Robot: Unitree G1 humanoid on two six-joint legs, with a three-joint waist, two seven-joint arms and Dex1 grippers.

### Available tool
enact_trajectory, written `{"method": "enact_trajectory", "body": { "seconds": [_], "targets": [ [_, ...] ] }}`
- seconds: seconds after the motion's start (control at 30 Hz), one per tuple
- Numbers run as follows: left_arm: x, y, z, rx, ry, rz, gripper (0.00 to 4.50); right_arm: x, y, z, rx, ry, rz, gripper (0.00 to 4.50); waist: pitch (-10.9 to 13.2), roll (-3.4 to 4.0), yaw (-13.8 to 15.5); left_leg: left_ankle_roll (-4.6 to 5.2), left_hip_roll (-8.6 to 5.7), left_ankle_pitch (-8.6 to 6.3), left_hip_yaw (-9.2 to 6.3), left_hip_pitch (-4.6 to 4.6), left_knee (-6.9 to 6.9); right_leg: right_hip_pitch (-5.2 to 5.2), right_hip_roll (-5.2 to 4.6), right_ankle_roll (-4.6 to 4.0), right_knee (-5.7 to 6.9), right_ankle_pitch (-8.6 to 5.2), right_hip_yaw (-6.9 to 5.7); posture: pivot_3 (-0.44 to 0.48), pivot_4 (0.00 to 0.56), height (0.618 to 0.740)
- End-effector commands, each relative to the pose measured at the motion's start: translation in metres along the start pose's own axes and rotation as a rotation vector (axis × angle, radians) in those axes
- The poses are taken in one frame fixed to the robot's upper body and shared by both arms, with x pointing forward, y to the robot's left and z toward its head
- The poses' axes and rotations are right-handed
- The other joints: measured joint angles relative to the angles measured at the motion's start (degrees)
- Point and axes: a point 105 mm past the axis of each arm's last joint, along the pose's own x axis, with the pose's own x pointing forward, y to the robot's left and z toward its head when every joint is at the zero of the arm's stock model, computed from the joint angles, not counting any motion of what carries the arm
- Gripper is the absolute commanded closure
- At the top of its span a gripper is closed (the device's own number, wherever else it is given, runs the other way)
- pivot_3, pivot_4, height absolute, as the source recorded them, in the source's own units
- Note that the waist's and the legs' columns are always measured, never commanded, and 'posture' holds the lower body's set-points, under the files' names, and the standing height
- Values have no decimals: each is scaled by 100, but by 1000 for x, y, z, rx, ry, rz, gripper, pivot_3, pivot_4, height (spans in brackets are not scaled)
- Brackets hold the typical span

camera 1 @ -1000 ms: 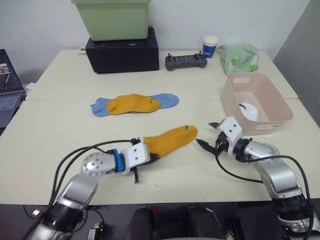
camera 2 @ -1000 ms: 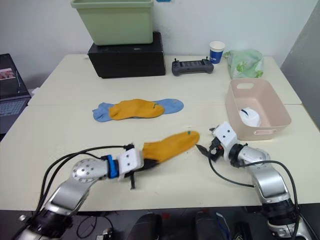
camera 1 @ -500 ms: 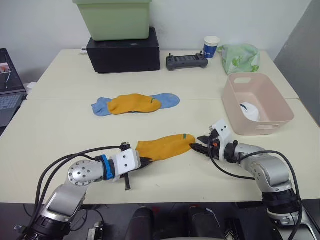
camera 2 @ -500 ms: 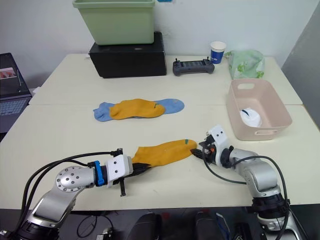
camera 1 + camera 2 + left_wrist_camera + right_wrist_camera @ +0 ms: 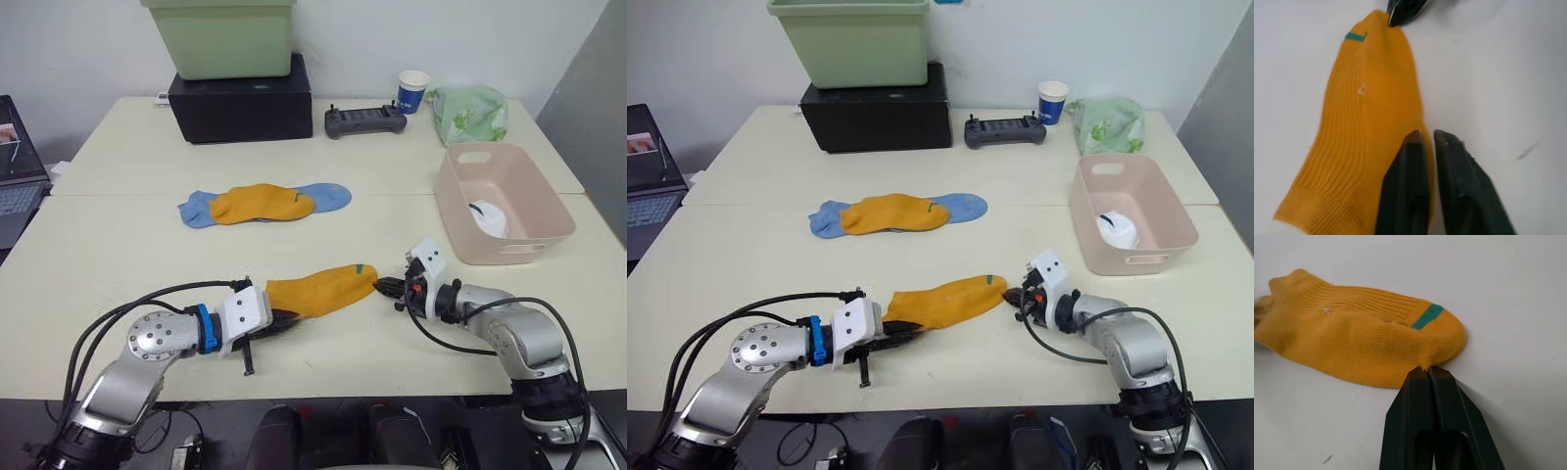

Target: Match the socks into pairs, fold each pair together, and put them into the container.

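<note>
Since a second ago the mustard sock (image 5: 321, 291) has come down flat onto the bench (image 5: 118, 235), and the right end effector (image 5: 384, 287) has closed in from beside it to its green-striped toe. The pink container (image 5: 503, 204) stands beyond the sock, towards the robot's right, with a white sock (image 5: 487, 217) inside. Farther from the robot than the mustard sock, near mid-bench, a second mustard sock (image 5: 261, 204) lies on top of the blue socks (image 5: 330, 196). The left end effector (image 5: 282, 321) pinches the mustard sock's cuff end, fingers nearly together. The right one's fingers are pressed together on the toe edge.
</note>
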Motion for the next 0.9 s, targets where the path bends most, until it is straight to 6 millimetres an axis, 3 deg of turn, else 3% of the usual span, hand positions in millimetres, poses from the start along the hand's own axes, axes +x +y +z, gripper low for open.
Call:
{"method": "enact_trajectory", "body": {
  "seconds": [0.03, 0.1, 0.2, 0.3, 0.43, 0.53, 0.63, 0.9],
  "targets": [
    [-14, 5, 26, -99, -90, -19, 2960, -8, 1, 10, -16, -37, 0, 4500, 0, 0, 2, 0, 0, 0, -2, 0, 0, 1, 0, 0, 0, 0, -2, 0, 150, 740],
    [-21, 17, 34, -191, -128, 6, 2244, -10, 1, 8, -14, -35, -3, 4500, 1, -2, 13, 0, -2, 0, -3, 1, 1, 3, 0, 1, 1, 0, -4, 0, 150, 740],
    [-31, 49, 27, -228, -102, 98, 1329, -13, -1, 6, -11, -29, -9, 4500, 1, -2, 12, 0, -6, 0, -5, 0, 3, 4, 0, 1, 1, -1, -8, 0, 150, 740],
    [-30, 74, 10, -192, -29, 189, 1329, -17, -4, 5, -16, -25, -10, 4500, 1, -2, 11, 0, -16, 0, 1, 3, 2, 2, 7, 1, 0, -1, -16, 0, 150, 740],
    [-12, 79, -10, -127, 48, 176, 1329, -20, -4, 4, -22, -16, -6, 4500, 1, -2, 11, 2, -10, -2, 6, 1, 0, -2, 6, 1, -7, -1, -13, 0, 150, 740],
    [6, 77, -13, -108, 35, 144, 1329, -21, -3, 4, -24, -14, 1, 4500, 1, -2, 13, 2, -10, -2, 6, -2, 2, -1, 2, 1, -8, 0, -8, 0, 150, 740],
    [11, 75, -13, -88, 36, 126, 1876, -21, -1, 5, -22, -16, 5, 4500, 2, -3, 12, 2, -8, -1, 4, -6, 4, -2, 2, 1, -6, 0, -3, 0, 150, 740],
    [8, 66, -14, -97, 51, 82, 4464, -18, 2, 8, -22, -36, 3, 4500, 2, -3, 8, 2, -8, -1, 1, -6, 3, -3, 4, 1, -5, 0, 1, 0, 150, 740]
  ]
}}
